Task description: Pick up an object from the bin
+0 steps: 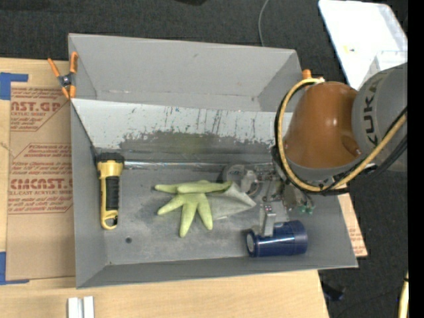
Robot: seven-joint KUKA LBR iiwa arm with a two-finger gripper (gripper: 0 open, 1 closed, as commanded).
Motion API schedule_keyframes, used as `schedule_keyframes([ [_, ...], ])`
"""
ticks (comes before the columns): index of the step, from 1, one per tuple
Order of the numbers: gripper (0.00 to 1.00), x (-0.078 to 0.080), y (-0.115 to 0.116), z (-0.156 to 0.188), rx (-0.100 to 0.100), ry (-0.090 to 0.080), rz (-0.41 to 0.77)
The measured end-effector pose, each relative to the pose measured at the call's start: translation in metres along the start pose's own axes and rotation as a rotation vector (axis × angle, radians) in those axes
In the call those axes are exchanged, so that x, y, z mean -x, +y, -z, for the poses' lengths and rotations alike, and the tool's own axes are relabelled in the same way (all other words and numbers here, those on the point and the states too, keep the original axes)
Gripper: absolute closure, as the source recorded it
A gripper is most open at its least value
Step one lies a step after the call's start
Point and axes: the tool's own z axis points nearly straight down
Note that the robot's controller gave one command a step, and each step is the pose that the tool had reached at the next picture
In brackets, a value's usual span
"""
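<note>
Just right of the glove (pixel 192 204), we are seeing the gripper (pixel 268 218) hanging low over the floor of the bin (pixel 185 65). It is sitting under the orange cover (pixel 321 131) of the arm (pixel 387 121), which is reaching in from the right. We are not able to tell whether the gripper is released or clenched, since its tip is showing as one thin metal piece and the rest is sitting in shadow beneath the cover.

That tip is pointing down at the upper side of the cylinder (pixel 281 239). The cylinder is dark blue and is lying on its side, right of the glove and a little nearer the front wall, with one round end facing the glove's side. We cannot say whether tip and cylinder are touching.

The glove itself is pale green and is lying flat in the middle of the floor, its prongs splaying left and frontward. A clear plastic scrap (pixel 233 201) is resting against the glove's right edge, between glove and gripper. Well left of the glove, a yellow torch (pixel 109 194) with a black grip is lying along the left wall, its head pointing toward the back.
</note>
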Motion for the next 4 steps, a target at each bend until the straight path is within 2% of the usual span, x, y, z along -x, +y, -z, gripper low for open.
schedule_keyframes([
  [1, 0.0, 0.002, 0.0, 0.004, -0.001, -0.008, 0.001],
  [2, 0.0, 0.017, -0.026, -0.012, 0.0, -0.01, 0.087],
  [3, 0.0, 0.022, -0.044, -0.035, 0.0, -0.009, 0.094],
  [4, 0.0, 0.057, -0.089, -0.08, -0.003, -0.022, 0.172],
])
